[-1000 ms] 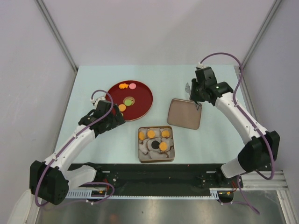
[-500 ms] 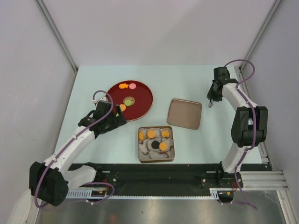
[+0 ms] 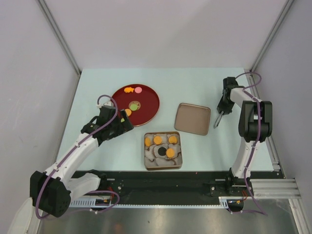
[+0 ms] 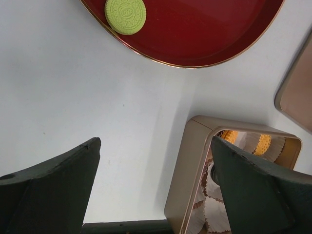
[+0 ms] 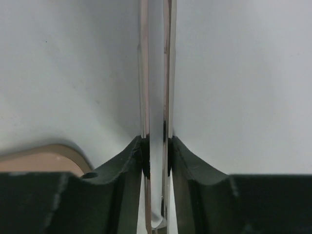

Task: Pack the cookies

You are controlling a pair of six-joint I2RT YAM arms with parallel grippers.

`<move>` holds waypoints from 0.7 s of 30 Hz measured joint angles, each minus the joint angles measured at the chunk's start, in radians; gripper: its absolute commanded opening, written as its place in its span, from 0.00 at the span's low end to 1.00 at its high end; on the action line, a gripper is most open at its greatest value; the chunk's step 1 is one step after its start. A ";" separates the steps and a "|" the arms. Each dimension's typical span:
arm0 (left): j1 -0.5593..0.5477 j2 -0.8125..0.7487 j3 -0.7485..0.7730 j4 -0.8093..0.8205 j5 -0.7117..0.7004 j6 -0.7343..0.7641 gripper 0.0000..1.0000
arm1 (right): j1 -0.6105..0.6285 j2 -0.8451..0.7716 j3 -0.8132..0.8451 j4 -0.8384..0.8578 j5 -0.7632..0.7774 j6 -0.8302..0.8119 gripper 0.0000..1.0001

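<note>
Several cookies lie on the red plate point(image 3: 146, 100): orange point(image 3: 128, 90), pink point(image 3: 138, 89), green point(image 3: 133, 105) and orange point(image 3: 127, 112). More orange cookies point(image 3: 158, 139) and a dark one point(image 3: 161, 151) sit in white paper cups inside the square tin point(image 3: 163, 166). My left gripper point(image 3: 122, 126) hovers open between plate and tin, nothing between its jaws. The left wrist view shows the green cookie point(image 4: 126, 15), the tin's corner point(image 4: 190, 170) and my left gripper point(image 4: 156, 161). My right gripper point(image 3: 223, 105) is shut on slim metal tongs point(image 3: 217, 119), pinched between its jaws point(image 5: 156, 146).
The tin's flat brown lid point(image 3: 192, 118) lies right of the plate, just left of the tongs' tip; its rounded corner point(image 5: 44, 161) shows in the right wrist view. The right arm is folded along the table's right edge point(image 3: 258, 122).
The right arm has swung from above the lid's far corner out to the table's right side, and the tongs now hang toward the lid's right edge. The left arm has barely moved.
</note>
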 measured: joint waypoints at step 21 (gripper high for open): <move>0.000 0.007 -0.002 0.030 0.031 0.035 1.00 | 0.212 -0.283 -0.001 -0.027 0.036 0.045 0.76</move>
